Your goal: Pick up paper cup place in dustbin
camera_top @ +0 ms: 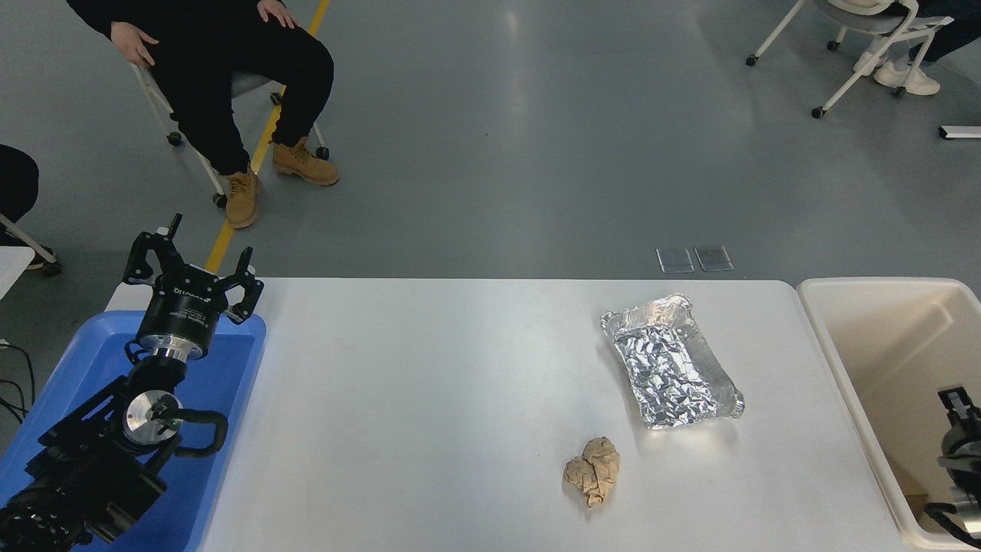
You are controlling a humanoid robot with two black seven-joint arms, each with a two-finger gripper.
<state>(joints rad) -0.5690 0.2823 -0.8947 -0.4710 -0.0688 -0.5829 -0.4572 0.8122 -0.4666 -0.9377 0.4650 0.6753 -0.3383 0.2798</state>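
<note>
Looking for the paper cup turns up nothing: it shows neither on the table (460, 399) nor in the visible part of the dustbin (858, 368), so it is either hidden deep in the bin or behind the right gripper (958, 460), and which cannot be told. That gripper sits at the picture's right edge, inside the outline of the beige bin, which stands just off the table's right end, likely so a drop falls straight in; only part of it shows, and whether its fingers are spread or pressed together cannot be told. Nearest on the table lies the crinkled foil tray (673, 362), and in front of it, apart from it, the crumpled brown paper ball (593, 481). Far across, the left gripper (191, 264) is parked over the blue tray (222, 383), its fingers spread and holding nothing; white lettering on its body is too small to read. A seated person (222, 69) waits beyond the table
</note>
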